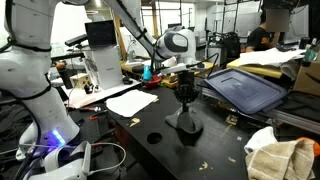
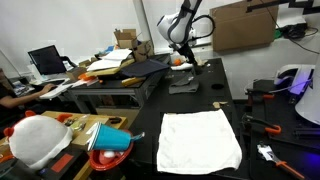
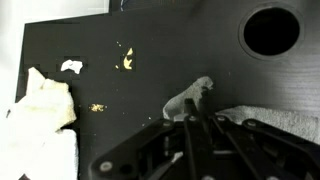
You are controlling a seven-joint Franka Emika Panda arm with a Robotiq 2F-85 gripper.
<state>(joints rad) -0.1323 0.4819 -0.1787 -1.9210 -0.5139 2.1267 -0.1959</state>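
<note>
Black surface fills the wrist view, with a crumpled white cloth at its left edge. The pincer hangs clenched, jaws nearly together, tips right at a grey cloth on the surface. I can't tell whether it's pinched. Yellow crumbs lie well apart.

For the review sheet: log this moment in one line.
gripper: fingers together | nearest: grey cloth, right at the fingertips | surface: black table

No text, label or number can be read in any view. The monitor and the cardboard box in an exterior view are too small and blurred to read.
</note>
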